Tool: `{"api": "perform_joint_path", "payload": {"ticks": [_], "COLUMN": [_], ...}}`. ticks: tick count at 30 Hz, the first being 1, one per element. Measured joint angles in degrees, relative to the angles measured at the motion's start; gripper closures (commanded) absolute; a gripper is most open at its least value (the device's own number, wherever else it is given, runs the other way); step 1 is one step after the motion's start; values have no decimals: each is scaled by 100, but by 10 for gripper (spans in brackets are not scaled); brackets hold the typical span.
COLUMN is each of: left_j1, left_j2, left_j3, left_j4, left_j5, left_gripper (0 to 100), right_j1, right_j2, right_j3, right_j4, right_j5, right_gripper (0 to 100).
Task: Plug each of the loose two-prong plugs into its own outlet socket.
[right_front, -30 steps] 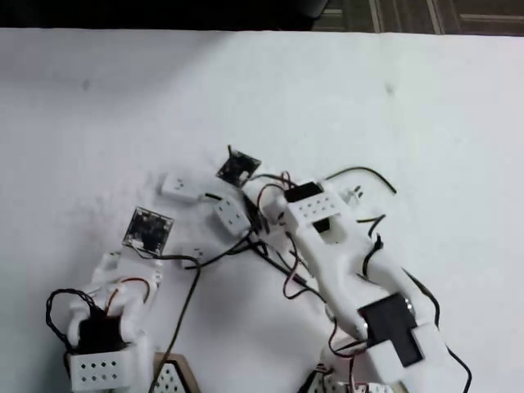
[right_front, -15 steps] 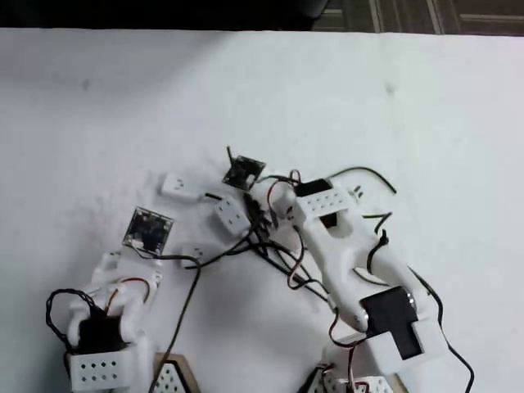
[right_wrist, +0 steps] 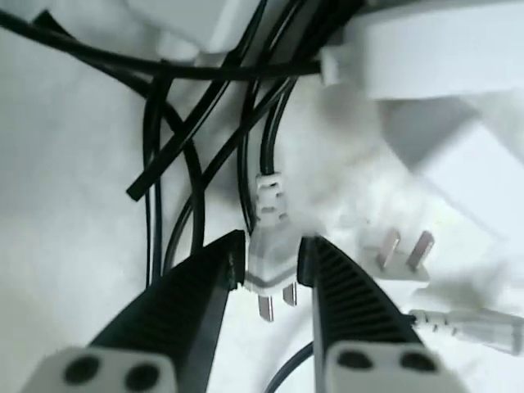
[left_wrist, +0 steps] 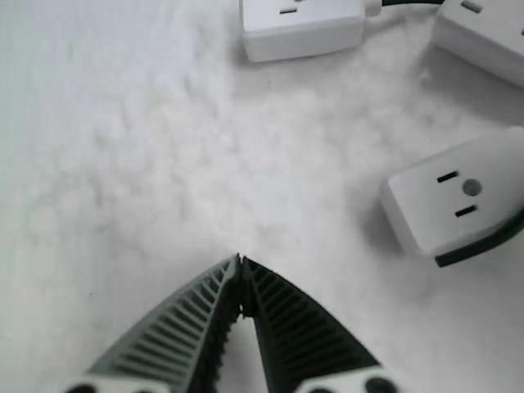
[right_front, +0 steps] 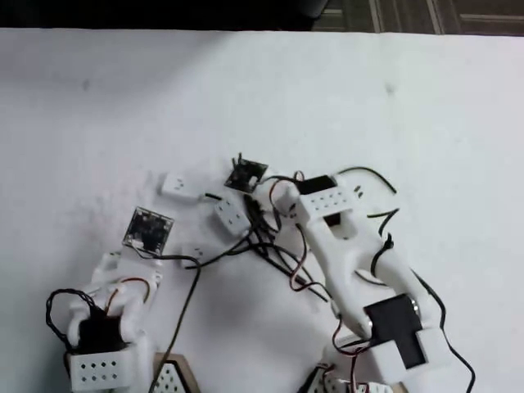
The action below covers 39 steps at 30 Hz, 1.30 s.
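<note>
A white two-prong plug (right_wrist: 271, 260) on a black cord lies between the dark fingers of my right gripper (right_wrist: 270, 255), which is shut on its body, prongs pointing back toward the wrist. A second loose white plug (right_wrist: 400, 250) lies beside it on the table. Three white outlet sockets (right_front: 180, 187) (right_front: 232, 214) (right_front: 194, 254) sit left of the right arm (right_front: 327, 205). My left gripper (left_wrist: 240, 274) is shut on nothing, its tips low over the bare table. One socket face (left_wrist: 455, 200) lies close to it, and two more sockets (left_wrist: 301, 24) (left_wrist: 483, 33) lie farther off.
A tangle of black cords (right_front: 270, 246) runs between the sockets and under the right arm. The left arm's base (right_front: 102, 344) stands at the front left. The white table (right_front: 262, 98) reaches back to a dark far edge.
The right arm's wrist has shifted a little to the right and toward the far side, near the sockets. The left arm has not moved.
</note>
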Motion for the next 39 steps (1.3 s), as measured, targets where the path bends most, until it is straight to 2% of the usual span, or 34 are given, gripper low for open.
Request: {"api": "perform_joint_path", "payload": {"ticks": [9,24,32,36,39], "left_j1": [0,0,0,0,0], "left_j2": [0,0,0,0,0], "left_j3": [0,0,0,0,0], "left_j4": [0,0,0,0,0], "left_j5": [0,0,0,0,0], "left_gripper": [976,976,976,976,976], "right_j1": [-26,35,387,484,545], "right_j2": [-62,-44,791,993,1020], "right_j3": [0,44,-422,-642,-809], "right_j4": [35,35,35,35,35], "right_j5": [-325,-334,18,44,53], "right_gripper": [885,882,887,978,980]}}
